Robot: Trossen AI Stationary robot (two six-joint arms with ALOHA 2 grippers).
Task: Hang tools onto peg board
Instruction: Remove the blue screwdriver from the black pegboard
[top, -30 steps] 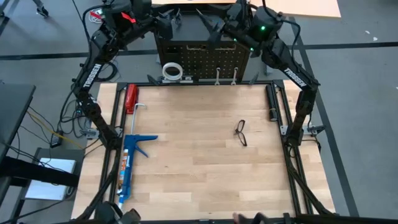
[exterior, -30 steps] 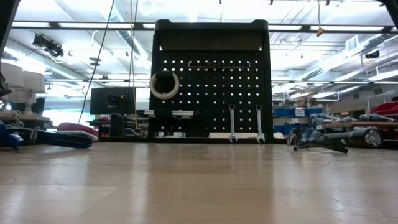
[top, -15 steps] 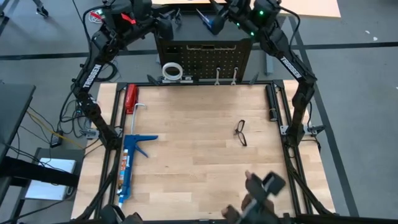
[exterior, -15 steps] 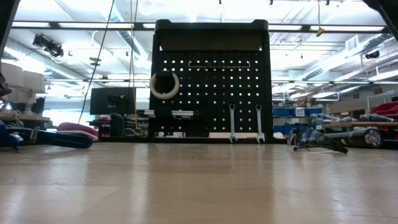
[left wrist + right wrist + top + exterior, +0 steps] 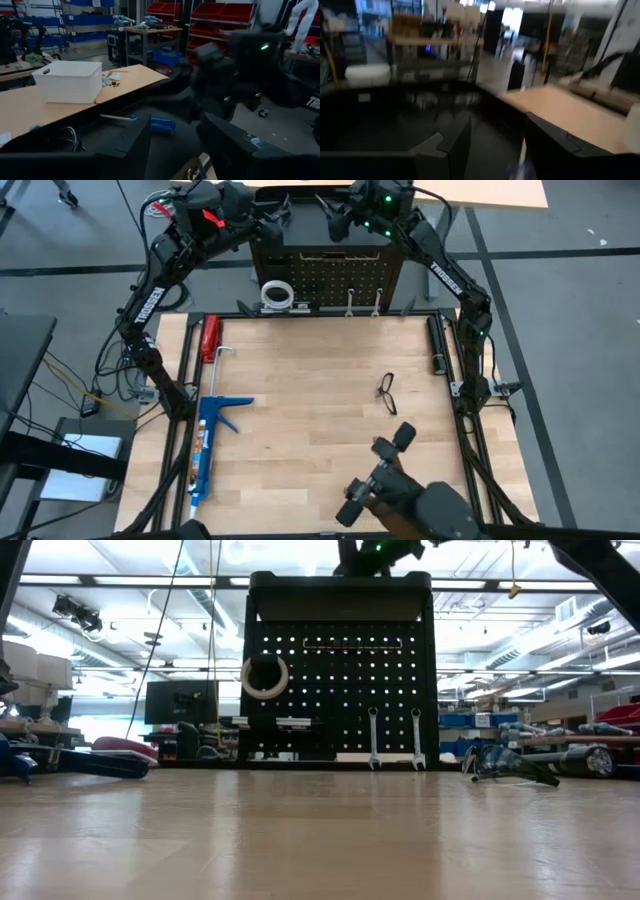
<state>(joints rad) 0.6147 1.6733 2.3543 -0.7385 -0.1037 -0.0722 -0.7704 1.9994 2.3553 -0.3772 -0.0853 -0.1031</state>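
Observation:
The peg board (image 5: 327, 275) stands upright at the table's far edge. On its face hang a white tape roll (image 5: 276, 294) and two silver wrenches (image 5: 350, 304) (image 5: 376, 304). Black safety glasses (image 5: 387, 393) lie on the tabletop at the right. A blue-handled screwdriver (image 5: 152, 123) lies on a dark surface beyond my left gripper's fingers. Both grippers are high up behind the board's top. My left gripper (image 5: 175, 145) is open and holds nothing. My right gripper (image 5: 497, 145) is open too and shows blurred just past the screwdriver in the left wrist view. Whether it touches the screwdriver, I cannot tell.
A long blue caulking gun (image 5: 210, 442) and a red-handled tool (image 5: 211, 338) lie along the table's left edge. A dark jointed device (image 5: 385, 480) reaches in over the near edge. A wooden desk with a white box (image 5: 70, 80) stands behind the board.
My right gripper has moved behind the top of the peg board and sunk a little; it now hangs close to my left gripper. The dark device at the near edge has come farther into the high view.

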